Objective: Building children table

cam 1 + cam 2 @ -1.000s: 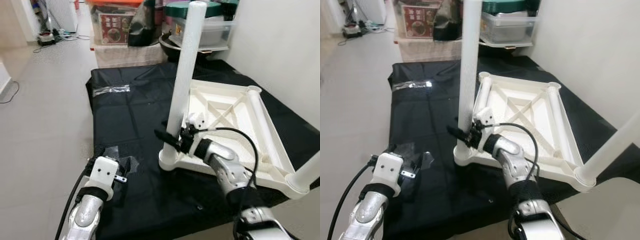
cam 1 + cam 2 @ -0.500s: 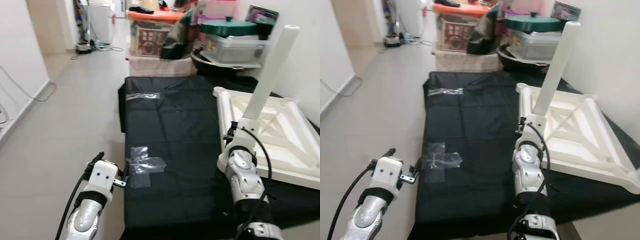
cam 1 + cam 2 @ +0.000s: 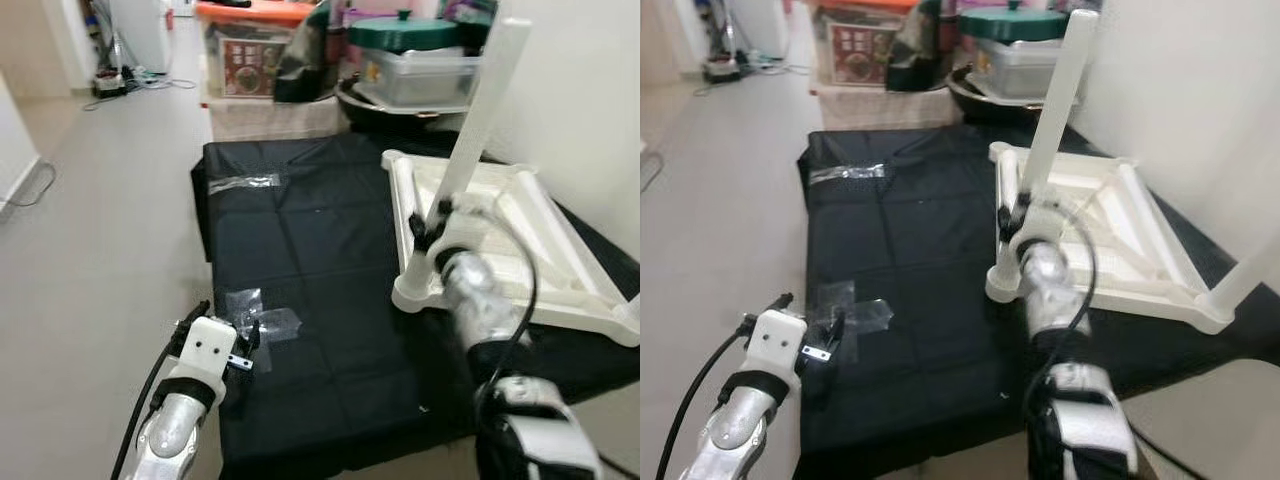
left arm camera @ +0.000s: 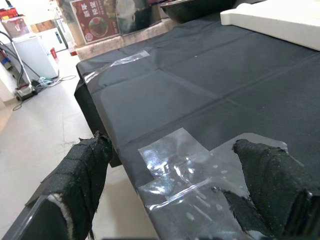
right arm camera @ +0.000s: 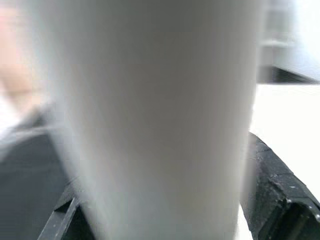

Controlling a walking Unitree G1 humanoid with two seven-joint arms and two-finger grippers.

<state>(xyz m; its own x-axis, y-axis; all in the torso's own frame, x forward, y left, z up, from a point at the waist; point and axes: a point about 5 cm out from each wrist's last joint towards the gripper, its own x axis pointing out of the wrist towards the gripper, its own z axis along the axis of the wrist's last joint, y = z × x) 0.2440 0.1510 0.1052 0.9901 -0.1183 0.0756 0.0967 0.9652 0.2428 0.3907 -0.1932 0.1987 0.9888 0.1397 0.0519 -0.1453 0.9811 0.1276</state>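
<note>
Seen from the robot's head, looking down at a low worktop (image 3: 300, 290) covered in black cloth. On its right half, an upside-down white plastic table top (image 3: 520, 240), ribbed underside facing up, lying flat on the cloth. At its near left corner, a white table leg (image 3: 472, 130) standing in the corner socket, leaning a little toward the wall. Right gripper (image 3: 432, 222) clamped on the lower part of that leg, just above the socket, black fingers (image 5: 272, 185) on either side of the white tube in the blurred right wrist view. A second white leg (image 3: 1245, 275) poking up at the near right corner of the table top. Left gripper (image 3: 232, 345) hovering at the near left edge of the worktop, fingers (image 4: 82, 172) spread apart and holding nothing, over a patch of clear tape (image 4: 195, 165) stuck to the cloth. Another strip of tape (image 3: 243, 183) farther back on the cloth. Beyond the worktop, storage boxes (image 3: 250, 50) and a green-lidded container (image 3: 405, 45) against the wall. Pale tiled floor (image 3: 90, 230) to the left.
</note>
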